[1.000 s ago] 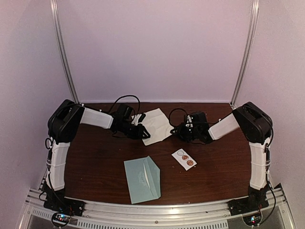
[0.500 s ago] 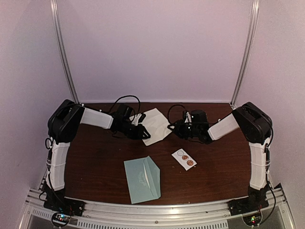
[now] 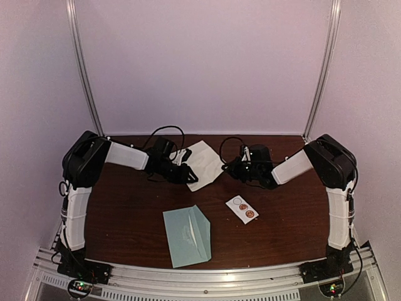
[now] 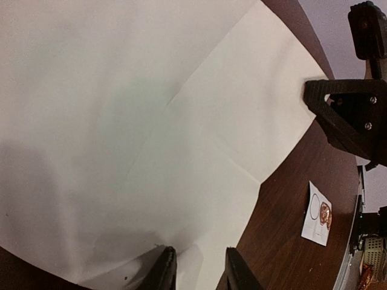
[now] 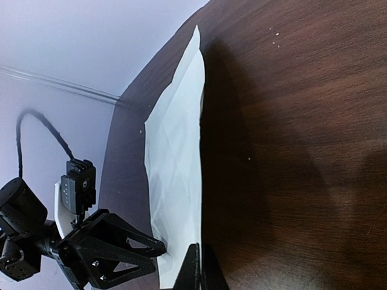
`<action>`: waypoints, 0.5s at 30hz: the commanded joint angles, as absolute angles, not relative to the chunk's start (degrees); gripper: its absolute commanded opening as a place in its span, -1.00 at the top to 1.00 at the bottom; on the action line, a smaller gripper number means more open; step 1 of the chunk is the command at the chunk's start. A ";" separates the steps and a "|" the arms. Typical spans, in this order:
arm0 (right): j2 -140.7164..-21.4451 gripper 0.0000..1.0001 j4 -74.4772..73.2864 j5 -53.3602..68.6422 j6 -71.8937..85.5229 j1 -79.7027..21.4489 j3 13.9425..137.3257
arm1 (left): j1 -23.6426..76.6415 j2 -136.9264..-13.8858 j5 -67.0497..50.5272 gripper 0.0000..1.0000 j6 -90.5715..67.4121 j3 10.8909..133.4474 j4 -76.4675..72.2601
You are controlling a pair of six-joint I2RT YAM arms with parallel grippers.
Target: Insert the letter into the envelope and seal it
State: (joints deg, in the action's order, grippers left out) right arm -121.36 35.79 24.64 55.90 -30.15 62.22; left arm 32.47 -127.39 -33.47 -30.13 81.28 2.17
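**Pinching the letter at the far side of the tabletop**

Looking down from the top camera, a dark wooden tabletop (image 3: 125, 213) sits inside pale lilac walls (image 3: 207, 63) with metal uprights. The envelope (image 3: 187, 236) lies flat near the front edge, well apart from both claws, and a white sticker strip (image 3: 242, 209) lies just to its right. Both arms are folded at the elbow and reach inward and low. The left claw (image 3: 190, 174) and the right claw (image 3: 229, 168) meet opposite edges of the white letter (image 3: 203, 162) at the far centre.

From the left wrist, the creased letter fills most of the view. The left claw's fingertips (image 4: 166, 273) stand a narrow gap apart over the sheet's near edge; whether they press on it cannot be told. The right claw's tip touches the right-hand corner.

From the right wrist, the right claw's fingers (image 5: 192, 266) are closed together on the letter's corner, and that edge is raised off the wood with a shadow beside it.
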 commanded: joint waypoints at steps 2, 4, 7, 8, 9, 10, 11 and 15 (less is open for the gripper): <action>-119.90 1.00 37.47 23.33 53.91 -30.44 64.02 | 32.87 -122.63 -34.05 0.30 -30.89 78.84 -3.34; -116.80 1.00 36.78 22.71 51.90 -30.34 63.12 | 32.83 -119.69 -32.82 0.13 -30.20 78.05 -3.62; -110.53 1.00 33.95 21.39 48.04 -30.14 61.15 | 32.59 -113.68 -29.09 -0.06 -27.90 77.47 -2.46; -108.27 1.00 31.66 21.30 46.24 -30.07 60.86 | 32.34 -111.30 -28.27 -0.11 -27.59 77.25 -2.15; -106.22 1.00 29.38 21.78 44.35 -29.94 60.90 | 31.88 -108.98 -28.08 -0.17 -27.63 76.99 -1.97; -104.40 1.00 26.74 22.93 41.43 -29.77 61.37 | 31.33 -106.80 -28.27 -0.24 -27.84 76.65 -1.94; -102.56 1.00 23.23 24.10 39.18 -29.57 62.06 | 30.89 -104.61 -28.53 -0.28 -28.01 76.30 -2.01; -95.30 1.00 6.79 25.54 29.67 -29.39 65.73 | 30.32 -97.79 -28.47 -0.46 -26.04 76.97 -0.32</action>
